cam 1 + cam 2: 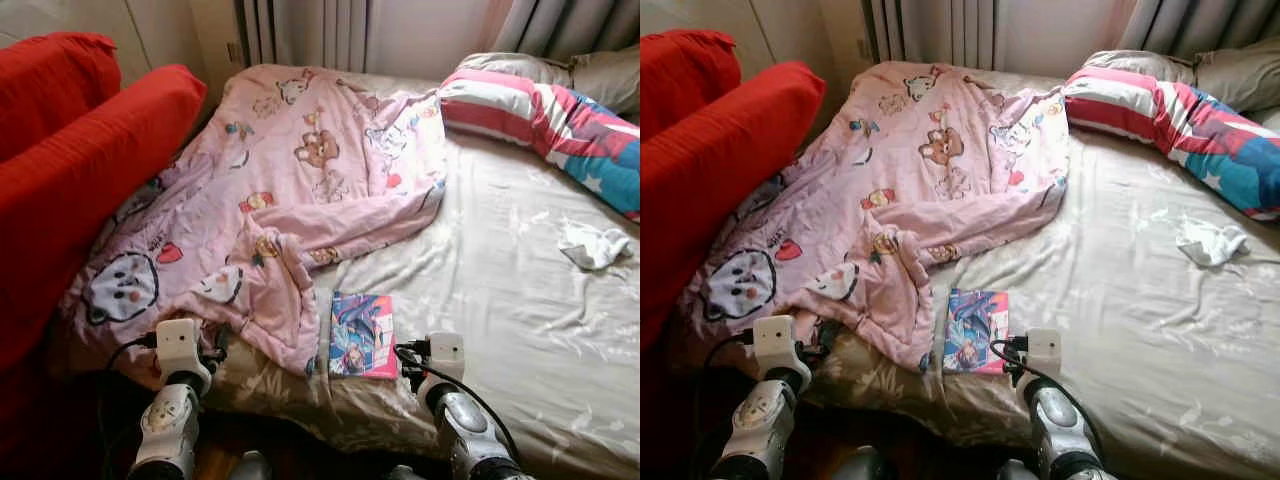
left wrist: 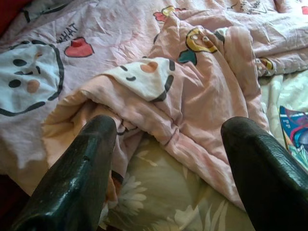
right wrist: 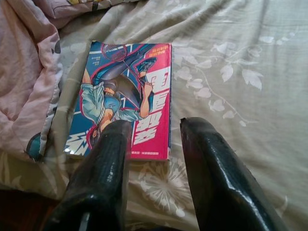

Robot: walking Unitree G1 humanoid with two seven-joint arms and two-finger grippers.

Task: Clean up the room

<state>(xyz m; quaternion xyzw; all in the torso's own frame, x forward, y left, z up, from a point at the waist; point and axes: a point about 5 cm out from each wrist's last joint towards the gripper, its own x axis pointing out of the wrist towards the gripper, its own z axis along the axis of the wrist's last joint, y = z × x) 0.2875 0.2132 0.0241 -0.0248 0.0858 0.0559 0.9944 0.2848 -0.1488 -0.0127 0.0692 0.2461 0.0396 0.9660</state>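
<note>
A glossy blue-and-red comic book lies flat near the foot edge of the bed with the beige floral sheet, just beside a rumpled pink cartoon-print quilt. The right gripper hovers over the book's near edge, fingers narrowly parted and empty; the left gripper faces the quilt's hem, fingers wide. A white sock, a striped pillow and a red sofa surround this.
</note>
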